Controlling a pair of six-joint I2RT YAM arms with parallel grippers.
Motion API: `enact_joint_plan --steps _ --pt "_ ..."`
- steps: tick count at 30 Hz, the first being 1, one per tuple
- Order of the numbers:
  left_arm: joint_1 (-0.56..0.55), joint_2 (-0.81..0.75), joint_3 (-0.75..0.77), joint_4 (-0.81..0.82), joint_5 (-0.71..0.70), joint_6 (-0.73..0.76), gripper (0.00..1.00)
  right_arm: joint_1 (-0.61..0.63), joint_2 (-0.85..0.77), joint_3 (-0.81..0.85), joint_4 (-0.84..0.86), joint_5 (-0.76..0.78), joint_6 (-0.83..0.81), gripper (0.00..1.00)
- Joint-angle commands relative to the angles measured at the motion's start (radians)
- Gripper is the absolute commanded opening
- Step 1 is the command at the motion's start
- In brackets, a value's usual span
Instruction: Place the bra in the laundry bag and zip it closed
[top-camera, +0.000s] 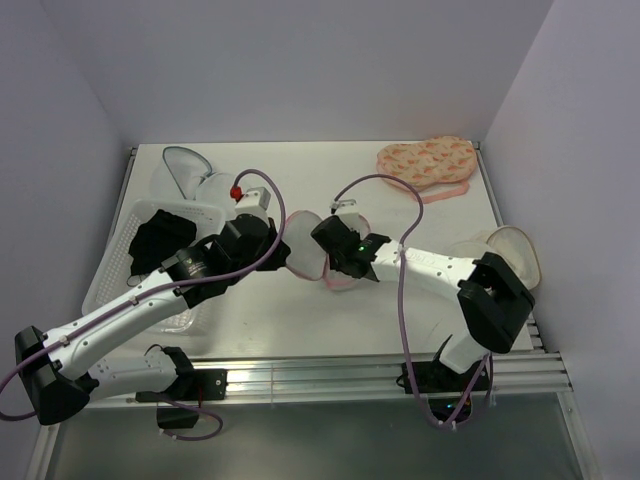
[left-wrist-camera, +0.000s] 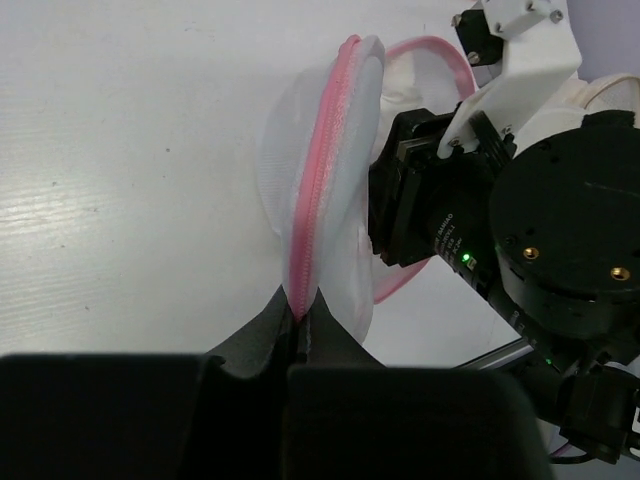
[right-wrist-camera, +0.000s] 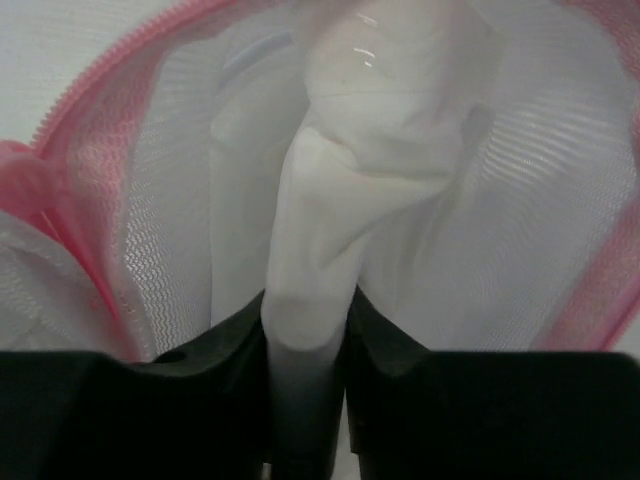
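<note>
The laundry bag (top-camera: 305, 262), white mesh with a pink zipper edge, stands open at the table's middle between both arms. My left gripper (top-camera: 285, 250) (left-wrist-camera: 300, 315) is shut on the bag's (left-wrist-camera: 290, 150) pink zipper rim and holds it upright. My right gripper (top-camera: 325, 258) (right-wrist-camera: 305, 330) reaches inside the bag (right-wrist-camera: 160, 200), its jaws partly open around a fold of white fabric (right-wrist-camera: 330, 200). I cannot tell whether that fold belongs to the bag. The bra (top-camera: 155, 240), a dark soft heap, lies on the white basket at the left, apart from both grippers.
The white basket (top-camera: 120, 265) sits at the left edge, with a white mesh pouch with grey trim (top-camera: 185, 170) behind it. An orange patterned pouch (top-camera: 425, 165) lies at the back right. A pale pouch (top-camera: 515, 250) rests by the right arm's elbow.
</note>
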Motion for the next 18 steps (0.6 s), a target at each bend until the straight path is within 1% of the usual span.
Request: enact_joint_plan --steps 1,2,4,5,8,9,13,15,18 --pt "0.003 -0.029 0.055 -0.021 -0.019 0.019 0.0 0.008 -0.029 0.035 0.02 0.007 0.017 0.36" --pt "0.005 -0.029 0.053 -0.03 -0.023 0.016 0.0 0.009 -0.04 0.035 0.025 -0.02 0.016 0.44" --pt "0.01 -0.032 0.049 -0.034 -0.026 0.016 0.0 0.011 -0.076 0.046 0.022 -0.044 0.014 0.51" --pt "0.013 -0.032 0.046 -0.032 -0.025 0.014 0.0 0.012 -0.089 0.05 0.017 -0.057 0.011 0.57" --pt "0.017 -0.031 0.041 -0.03 -0.02 0.01 0.0 0.014 -0.139 0.067 -0.009 -0.073 0.008 0.65" --pt "0.019 -0.029 0.042 -0.032 -0.02 0.01 0.0 0.014 -0.168 0.07 -0.016 -0.077 0.008 0.66" --pt "0.02 -0.025 0.049 -0.037 -0.025 0.01 0.0 0.014 -0.245 0.061 -0.024 -0.088 0.023 0.67" --pt "0.02 -0.023 0.053 -0.043 -0.025 0.011 0.0 0.014 -0.274 0.044 -0.015 -0.085 0.036 0.62" --pt "0.022 -0.02 0.062 -0.047 -0.023 0.011 0.0 0.012 -0.295 0.03 0.006 -0.079 0.043 0.48"
